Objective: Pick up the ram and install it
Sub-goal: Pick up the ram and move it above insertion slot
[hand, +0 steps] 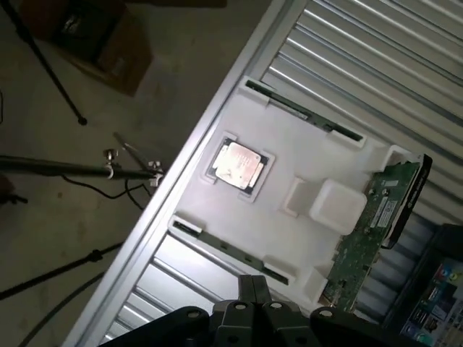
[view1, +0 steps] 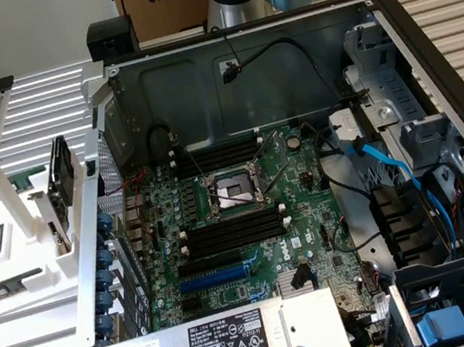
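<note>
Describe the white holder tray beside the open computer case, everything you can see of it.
The white tray looks like moulded plastic and lies flat on the ridged metal tabletop next to the computer case. A square recess holds a processor, metal face up. Slots along two opposite edges hold one ram stick and a second ram stick. At one end a green circuit card stands on edge.

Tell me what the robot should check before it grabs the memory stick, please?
1. Long thin dark green ram stick in the white plastic tray: ok.
2. Gripper empty: ok.
3. Gripper open enough to grab: not ok, it is shut.
4. Gripper down at the stick: not ok, it hangs high above the tray.
5. Long black slots on the green motherboard empty: ok.
6. White end clips on the slots open: cannot tell.
</note>
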Robot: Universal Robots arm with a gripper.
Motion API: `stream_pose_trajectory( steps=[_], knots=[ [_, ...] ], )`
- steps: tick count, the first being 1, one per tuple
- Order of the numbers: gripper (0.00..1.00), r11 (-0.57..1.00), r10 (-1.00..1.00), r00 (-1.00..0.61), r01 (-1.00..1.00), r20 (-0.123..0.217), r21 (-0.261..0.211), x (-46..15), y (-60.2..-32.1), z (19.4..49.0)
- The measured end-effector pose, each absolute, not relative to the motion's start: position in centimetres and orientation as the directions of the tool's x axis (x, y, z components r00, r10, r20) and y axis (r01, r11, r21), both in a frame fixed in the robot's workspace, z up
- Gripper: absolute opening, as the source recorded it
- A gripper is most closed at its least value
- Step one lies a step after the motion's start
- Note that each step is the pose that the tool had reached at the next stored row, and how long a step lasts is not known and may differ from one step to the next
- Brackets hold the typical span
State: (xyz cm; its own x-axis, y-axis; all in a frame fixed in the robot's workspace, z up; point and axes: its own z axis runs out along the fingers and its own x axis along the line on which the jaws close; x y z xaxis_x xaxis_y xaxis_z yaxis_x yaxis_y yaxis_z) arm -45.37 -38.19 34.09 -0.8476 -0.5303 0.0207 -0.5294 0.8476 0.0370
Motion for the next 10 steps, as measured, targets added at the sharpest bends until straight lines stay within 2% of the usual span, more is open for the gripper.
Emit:
stream_pose_trajectory(
  steps=[10],
  knots=[
    [0.1, 0.737, -0.676, -0.737, -0.676, 0.012, 0.03, -45.37, -38.19, 34.08]
  ],
)
